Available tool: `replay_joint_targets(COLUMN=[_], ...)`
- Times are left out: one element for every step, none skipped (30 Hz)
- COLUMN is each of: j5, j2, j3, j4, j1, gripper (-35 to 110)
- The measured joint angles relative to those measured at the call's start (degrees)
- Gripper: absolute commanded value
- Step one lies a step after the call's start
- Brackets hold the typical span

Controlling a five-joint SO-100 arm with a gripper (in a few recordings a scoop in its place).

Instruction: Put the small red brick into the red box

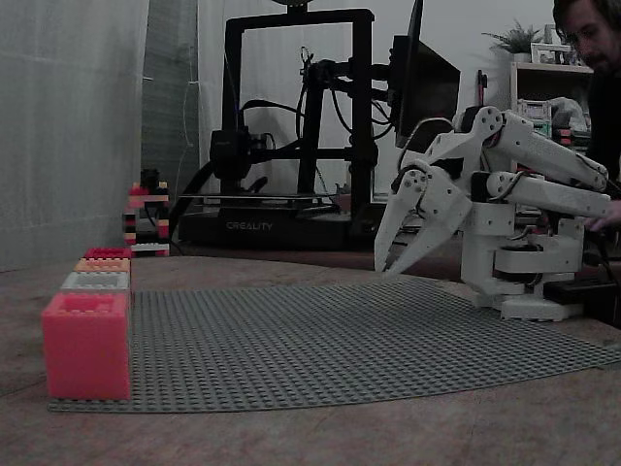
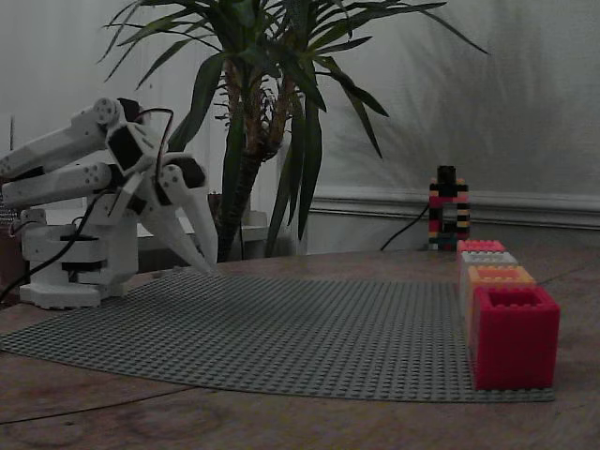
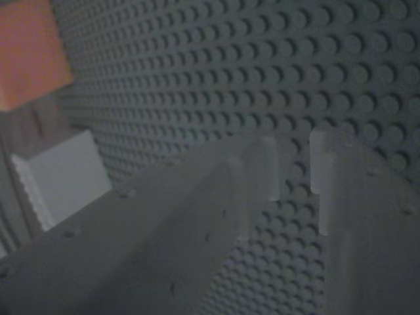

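- The gripper [image 1: 390, 264] hangs over the grey baseplate [image 1: 340, 335] at about 2 o'clock in a fixed view, jaws shut and empty.
- The red box [image 1: 85, 345] stands at the plate's 10 o'clock corner, open side up.
- No small red brick can be picked out, so its place, long axis and heading cannot be told, nor the progress; it may sit inside the box.

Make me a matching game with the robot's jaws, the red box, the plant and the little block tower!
Things:
1. gripper
2. red box
3. plant
4. block tower

Matches:
A. at a corner of the grey studded mat
B. behind the white arm, by the wall
C. jaws shut, tips just above the mat
D. past the far end of the box row

Pairs: 1-C, 2-A, 3-B, 4-D
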Motion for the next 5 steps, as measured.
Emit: replay_joint_targets(j5=[0.0, 0.0, 0.0, 0.0, 0.0], j2=[0.0, 0.0, 0.0, 0.0, 0.0], j3=[0.0, 0.0, 0.0, 0.0, 0.0], j4=[0.0, 0.0, 0.0, 0.0, 0.0], j1=[0.0, 0.0, 0.0, 0.0, 0.0], gripper=[0, 0, 0, 0, 0])
